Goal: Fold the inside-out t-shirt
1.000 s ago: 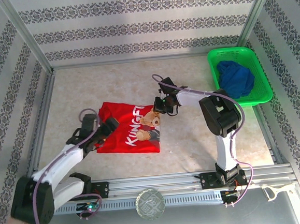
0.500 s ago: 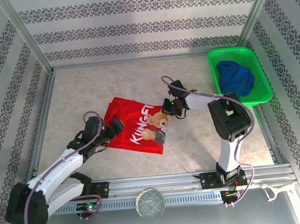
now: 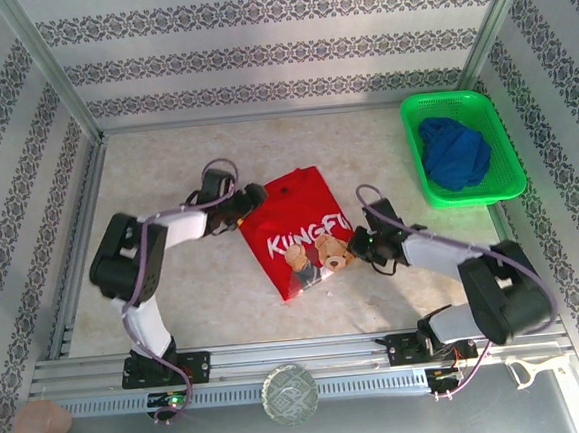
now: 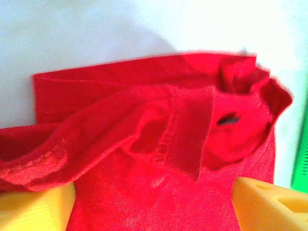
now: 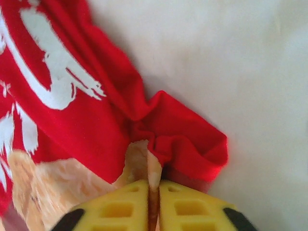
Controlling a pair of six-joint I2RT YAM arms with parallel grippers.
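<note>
Top view: walls (image 3: 257, 54) on three sides, white paper with horizontal bands of dark floral pattern. Bare metal posts (image 3: 49, 70) slant up at the upper left and upper right corners. Table top (image 3: 164, 156) pale beige, faintly mottled, evenly lit, soft shadows only. Metal rail (image 3: 301, 356) runs along the bottom edge. Green plastic basket (image 3: 474, 199) at upper right, beside the right wall.

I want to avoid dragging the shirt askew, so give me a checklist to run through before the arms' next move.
1. Left gripper open: ok, jaws wide, t-shirt cloth between the fingers.
2. Right gripper clear of cloth: not ok, pinching a t-shirt corner.
3. Flat t-shirt: not ok, edges bunched at both grippers.
4. Blue garment inside green basket, apart from t-shirt: ok.
5. Hidden layers aligned: cannot tell.
</note>
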